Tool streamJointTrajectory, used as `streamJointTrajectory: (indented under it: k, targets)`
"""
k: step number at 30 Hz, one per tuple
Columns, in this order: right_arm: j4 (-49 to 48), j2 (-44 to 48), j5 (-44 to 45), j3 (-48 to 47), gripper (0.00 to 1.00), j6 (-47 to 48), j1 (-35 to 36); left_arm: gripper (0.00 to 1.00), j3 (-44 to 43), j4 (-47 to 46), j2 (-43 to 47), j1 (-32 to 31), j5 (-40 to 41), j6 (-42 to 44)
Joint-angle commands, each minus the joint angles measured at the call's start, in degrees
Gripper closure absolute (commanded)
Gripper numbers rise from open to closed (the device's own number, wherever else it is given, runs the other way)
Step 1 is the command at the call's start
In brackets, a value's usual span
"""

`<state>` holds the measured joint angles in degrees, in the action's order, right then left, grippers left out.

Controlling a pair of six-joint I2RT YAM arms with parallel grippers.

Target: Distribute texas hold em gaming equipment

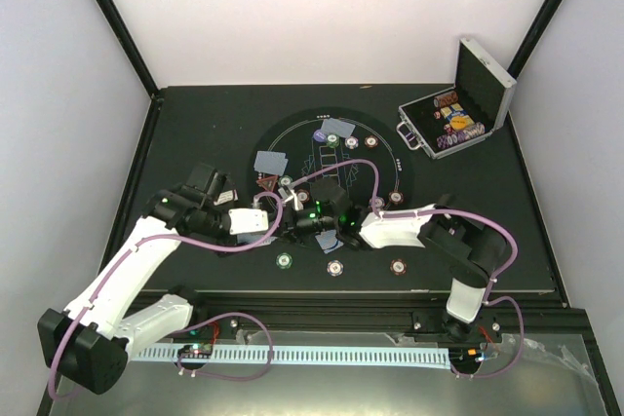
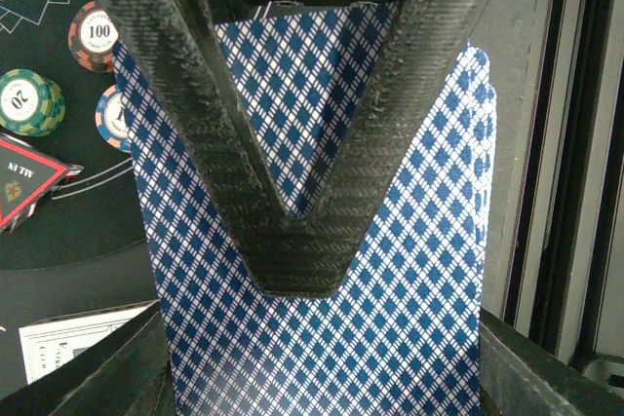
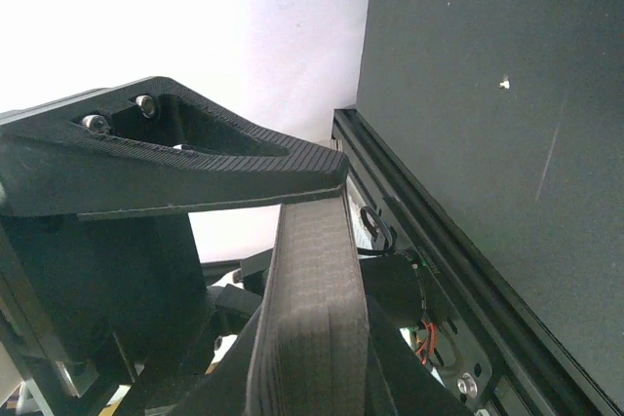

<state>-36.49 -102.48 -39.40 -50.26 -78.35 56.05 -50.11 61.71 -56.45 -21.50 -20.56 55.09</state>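
With left hand [image 2: 292, 270] clamped shut, grips blue-diamond card [image 2: 390, 338], green chip [image 2: 29, 101] lying to its left; right hand [image 3: 327, 192] pinched closed.

left pincer [image 2: 292, 275] clamped; right pincer [image 3: 336, 190] closed; both angled inward

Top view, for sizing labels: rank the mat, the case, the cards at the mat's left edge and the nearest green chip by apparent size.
Largest to smallest:
mat
case
cards
green chip
None look alike in size.
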Motion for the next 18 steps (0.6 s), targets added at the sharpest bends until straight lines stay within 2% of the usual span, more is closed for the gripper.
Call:
streamJointTrajectory:
  k: [1,5,9,11,14,18]
  targets:
    - [0.19,1.05,0.02,-1.38,0.93,1.32,0.63,0.51,-1.08,-0.73,-0.59,-0.3,0.95,-1.43]
    - [-0.51,1.18,0.19,0.12,0.82,1.09,0.22,0.65,-1.44,0.32,-0.64,-0.34,2.73,-1.65]
    - [-0.72,1.69,0.41,0.49,0.61,1.07,0.13,0.79,-1.38,0.14,-0.2,-0.3,2.9,-1.58]
    - [0.28,2.26,0.5,0.55,0.54,1.57,-0.15,0.87,-1.53,0.08,-0.15,-0.3,2.81,-1.48]
    - [1.49,3.37,0.71,1.06,0.48,2.31,-0.86,0.95,-1.73,0.4,-0.14,-0.28,2.85,-1.47]
    - [3.98,4.28,0.95,1.14,0.43,3.61,-1.32,0.98,-1.76,0.34,0.11,-0.38,2.98,-1.05]
